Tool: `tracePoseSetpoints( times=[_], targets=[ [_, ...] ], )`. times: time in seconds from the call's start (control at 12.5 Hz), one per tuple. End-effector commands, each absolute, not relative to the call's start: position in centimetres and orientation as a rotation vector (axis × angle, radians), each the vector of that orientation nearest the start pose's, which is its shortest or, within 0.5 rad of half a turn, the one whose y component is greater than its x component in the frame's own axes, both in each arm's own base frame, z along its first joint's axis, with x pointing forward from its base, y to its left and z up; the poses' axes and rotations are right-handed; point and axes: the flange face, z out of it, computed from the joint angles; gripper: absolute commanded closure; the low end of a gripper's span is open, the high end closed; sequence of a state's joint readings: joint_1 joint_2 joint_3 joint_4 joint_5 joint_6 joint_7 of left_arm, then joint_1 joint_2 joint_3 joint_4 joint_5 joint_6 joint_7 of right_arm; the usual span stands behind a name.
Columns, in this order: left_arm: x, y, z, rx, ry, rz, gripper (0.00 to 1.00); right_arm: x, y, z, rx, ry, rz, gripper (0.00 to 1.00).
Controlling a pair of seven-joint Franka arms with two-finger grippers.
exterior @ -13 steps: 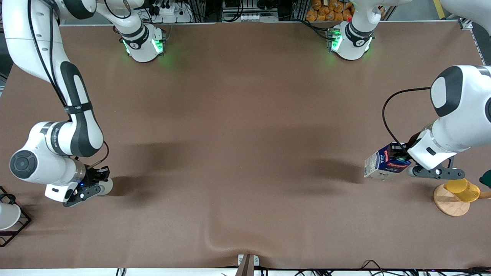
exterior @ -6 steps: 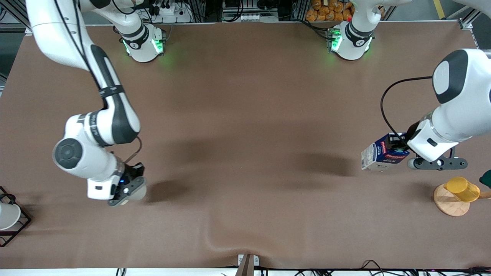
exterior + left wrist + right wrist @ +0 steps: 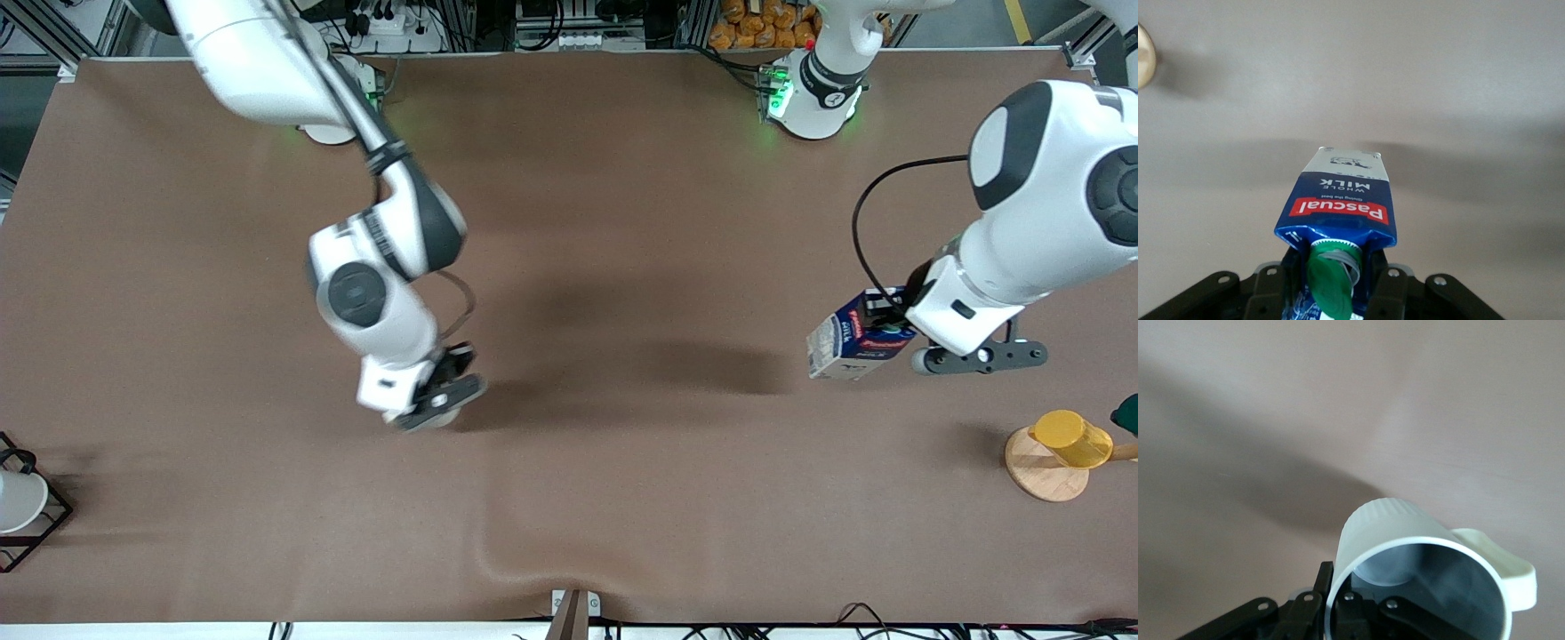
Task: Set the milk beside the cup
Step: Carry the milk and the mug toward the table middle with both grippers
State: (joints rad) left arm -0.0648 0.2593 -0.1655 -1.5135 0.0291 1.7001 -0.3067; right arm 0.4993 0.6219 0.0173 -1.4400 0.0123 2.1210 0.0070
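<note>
The milk (image 3: 852,340), a dark-blue carton with a red label band and a green cap, hangs tilted in my left gripper (image 3: 892,318) over the table toward the left arm's end. In the left wrist view the fingers (image 3: 1390,283) press both sides of the milk's (image 3: 1338,200) top by the cap, so my left gripper (image 3: 1335,283) is shut on it. My right gripper (image 3: 442,404) is over the table's middle, shut on the rim of the pale cup (image 3: 1395,533), one finger outside and one inside. The cup barely shows in the front view (image 3: 451,416).
A yellow cup (image 3: 1071,437) sits on a wooden disc (image 3: 1036,480) near the left arm's end, nearer the front camera than the milk. A white object in a black wire stand (image 3: 22,507) is at the right arm's end. The brown cloth has a wrinkle (image 3: 524,556) near the front edge.
My right gripper has carried the cup from the right arm's end of the table to over its middle. My left gripper has carried the milk a little toward the middle, away from the yellow cup.
</note>
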Motion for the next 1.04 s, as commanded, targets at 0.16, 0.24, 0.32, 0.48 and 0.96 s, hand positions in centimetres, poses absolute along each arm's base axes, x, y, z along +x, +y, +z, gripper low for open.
tracePoseSetpoints(
  times=[0.16, 0.24, 0.32, 0.48, 0.96],
  targets=[
    [60.7, -16.1, 51.4, -3.153, -0.255, 0.161, 0.60, 62.0, 41.0, 31.8, -2.982, -0.770, -0.205, 1.00],
    [60.8, -16.5, 51.1, -3.165, -0.275, 0.177, 0.60, 61.5, 42.1, 31.3, -2.966, -0.816, -0.230, 1.00],
    [60.7, -16.8, 50.9, -3.171, -0.291, 0.191, 0.60, 60.3, 43.9, 30.5, -2.946, -0.914, -0.222, 1.00],
    [60.3, -18.7, 50.0, -3.167, -0.310, 0.220, 0.60, 58.2, 46.8, 29.5, -2.895, -1.073, -0.208, 1.00],
    [59.6, -23.3, 47.7, -3.186, -0.388, 0.314, 0.59, 53.2, 52.6, 25.8, -2.814, -1.252, -0.185, 1.00]
  ],
)
